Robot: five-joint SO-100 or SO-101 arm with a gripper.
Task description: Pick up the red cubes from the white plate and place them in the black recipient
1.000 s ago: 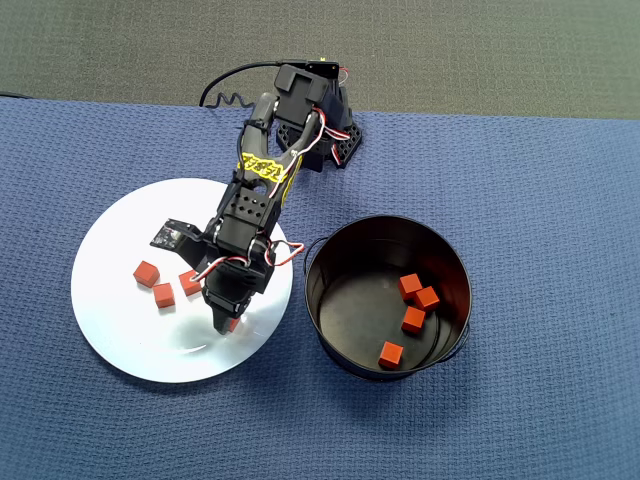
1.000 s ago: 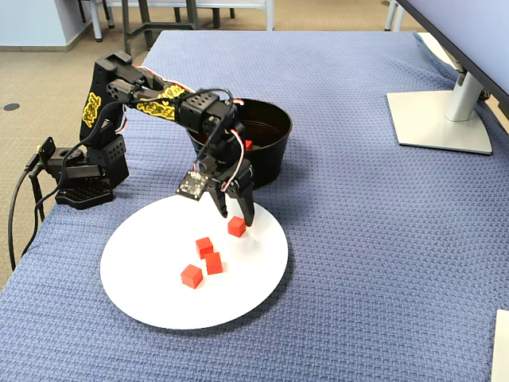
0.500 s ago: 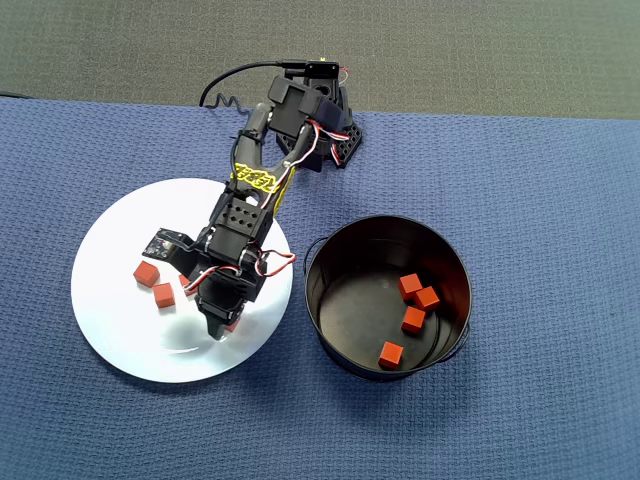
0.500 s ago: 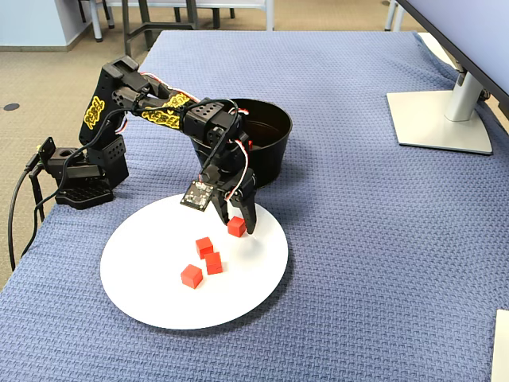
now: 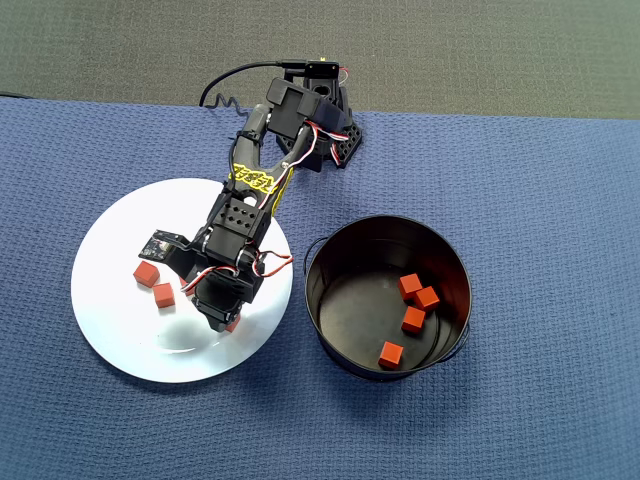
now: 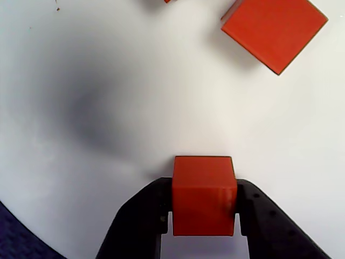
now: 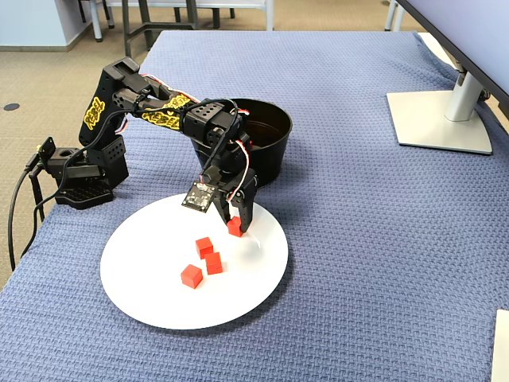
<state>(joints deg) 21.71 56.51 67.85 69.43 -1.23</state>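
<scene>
My gripper (image 6: pixel 204 194) is shut on one red cube (image 6: pixel 204 189), held low over the white plate (image 6: pixel 108 65). In the overhead view the gripper (image 5: pixel 225 322) is over the plate's (image 5: pixel 130 340) near right part, with the held cube (image 5: pixel 233 324) peeking out. In the fixed view the gripper (image 7: pixel 235 223) holds the cube (image 7: pixel 235 228), and three loose cubes (image 7: pixel 204 246) lie on the plate (image 7: pixel 151 298). Two of them show in the overhead view (image 5: pixel 146 273); one shows in the wrist view (image 6: pixel 275 29). The black recipient (image 5: pixel 322 300) holds several cubes (image 5: pixel 410 285) and stands right of the plate.
A blue woven cloth (image 5: pixel 540 200) covers the table. The arm's base (image 5: pixel 335 140) and its cable stand at the cloth's far edge. In the fixed view a monitor stand (image 7: pixel 441 119) is at the right, and the recipient (image 7: pixel 270 155) stands behind the plate.
</scene>
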